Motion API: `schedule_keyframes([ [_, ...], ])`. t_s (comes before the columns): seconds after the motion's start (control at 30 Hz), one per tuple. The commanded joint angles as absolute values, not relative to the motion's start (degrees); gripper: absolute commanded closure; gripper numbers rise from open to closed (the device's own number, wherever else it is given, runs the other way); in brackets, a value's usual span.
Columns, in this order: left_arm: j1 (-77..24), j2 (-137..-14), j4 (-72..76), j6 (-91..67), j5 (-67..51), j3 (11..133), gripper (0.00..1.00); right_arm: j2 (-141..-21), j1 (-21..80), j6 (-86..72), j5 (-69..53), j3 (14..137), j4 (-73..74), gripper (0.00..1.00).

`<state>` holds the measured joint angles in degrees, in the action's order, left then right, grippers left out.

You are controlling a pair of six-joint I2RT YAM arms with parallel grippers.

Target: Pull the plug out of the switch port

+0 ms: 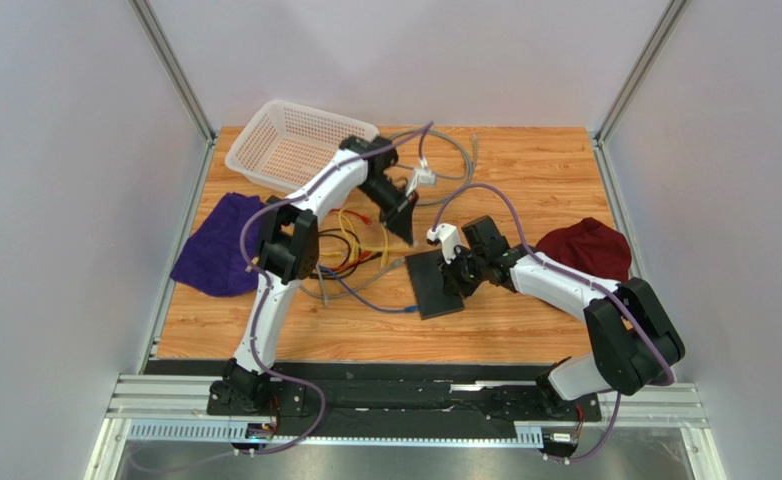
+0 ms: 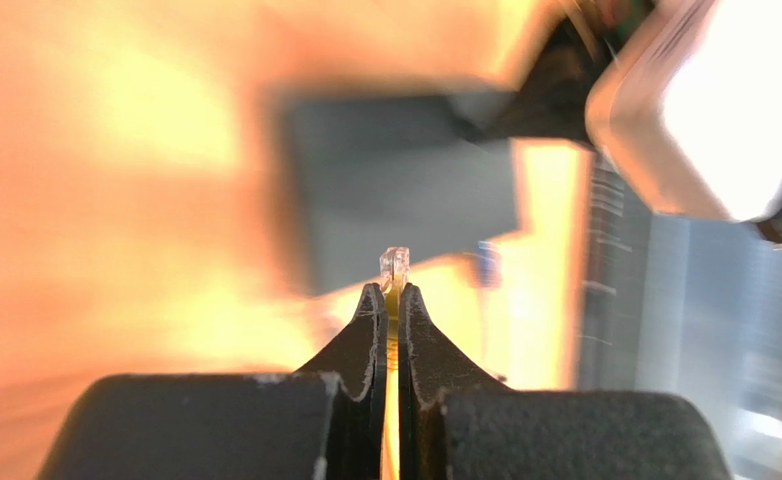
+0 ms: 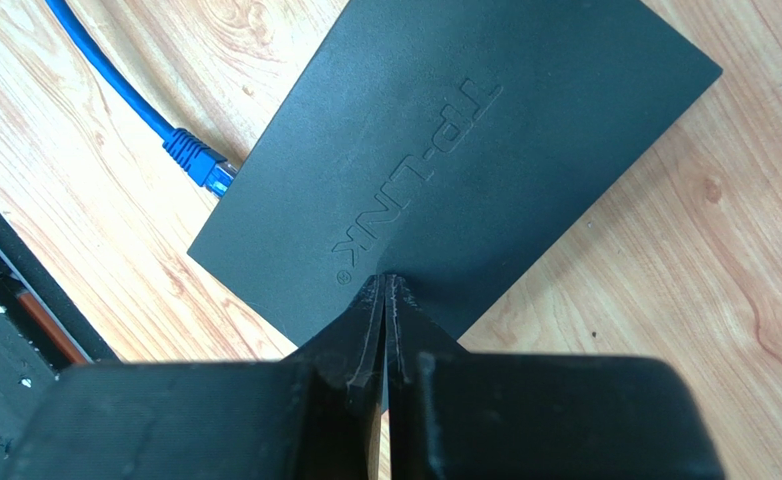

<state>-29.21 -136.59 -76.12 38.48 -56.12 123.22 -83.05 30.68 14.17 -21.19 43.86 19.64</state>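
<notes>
Just beyond the far edge of the switch (image 1: 427, 290) lying on the worktop (image 1: 535, 170), the left jaws pinch the clear plug (image 2: 394, 266), and the closed right jaws seem to press the switch down, so pull straight away slowly.

TP-LINK embossed on switch (image 3: 465, 150) top face.

Matt black plastic on the switch (image 3: 485, 140), smooth, with moulded lettering. Varnished wood grain, faintly shiny, across the table (image 3: 685, 300). Glossy smooth sheath on the blue cable (image 3: 115, 90). Clear plastic at the plug (image 2: 394, 266). Dull black, rough-edged right gripper fingers (image 3: 360, 335). White plastic mesh for the basket (image 1: 295, 140). Soft, matt fabric in the purple cloth (image 1: 215, 255) and red cloth (image 1: 585, 248). Bare metal along the rails (image 1: 165, 395).
</notes>
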Motion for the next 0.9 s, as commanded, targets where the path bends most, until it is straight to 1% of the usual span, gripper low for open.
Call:
schedule_keyframes([
  [0.0, -25.58, -140.09, -91.41, 42.54, -47.05, 140.6, 1.0, -81.3, 30.5, 14.94, -17.67, 41.92, 21.71, 0.96],
  [0.03, -24.88, -140.45, -90.36, 42.97, -41.71, 142.97, 1.0, -80.69, 30.24, 14.94, -17.75, 41.75, 21.8, 0.96],
  [0.1, -24.17, -140.63, -86.67, 44.98, -35.19, 143.26, 1.0, -80.42, 29.97, 14.94, -17.75, 41.49, 21.53, 0.96],
  [0.13, -24.17, -140.45, -85.88, 46.04, -29.59, 142.48, 1.0, -80.33, 29.88, 14.94, -17.75, 41.4, 21.62, 0.96],
  [0.23, -24.17, -140.1, -84.47, 48.16, -24.36, 140.02, 1.0, -80.77, 29.71, 14.68, -18.19, 41.31, 21.18, 0.96],
  [0.3, -24.26, -139.4, -83.41, 46.77, -24.52, 137.65, 1.0, -81.38, 29.79, 14.59, -18.63, 41.66, 20.83, 0.96],
  [0.33, -24.26, -138.96, -82.54, 45.63, -25.22, 134.77, 0.86, -82.0, 29.71, 14.42, -18.89, 41.92, 20.66, 0.96],
  [0.4, -24.43, -137.73, -80.51, 42.47, -26.45, 132.11, 0.75, -82.53, 29.71, 14.33, -19.33, 42.45, 20.65, 0.96],
  [0.43, -24.43, -137.12, -80.16, 41.41, -28.54, 130.27, 0.66, -83.14, 29.62, 14.33, -19.42, 43.06, 20.83, 0.96],
  [0.53, -24.96, -134.31, -78.93, 38.33, -34.43, 128.24, 0.56, -83.93, 29.71, 14.59, -19.34, 43.77, 21.18, 0.96],
  [0.63, -26.53, -131.66, -77.6, 35.16, -37.25, 127.61, 0.53, -84.29, 29.71, 14.59, -19.42, 43.95, 21.36, 0.96],
  [0.77, -28.12, -130.52, -80.42, 32.79, -41.47, 129.11, 0.53, -84.03, 29.71, 14.41, -19.34, 43.77, 21.27, 0.96],
  [0.87, -28.39, -127.98, -78.5, 30.77, -48.24, 125.26, 0.53, -83.67, 29.71, 14.06, -19.34, 43.51, 21.27, 0.96],
])
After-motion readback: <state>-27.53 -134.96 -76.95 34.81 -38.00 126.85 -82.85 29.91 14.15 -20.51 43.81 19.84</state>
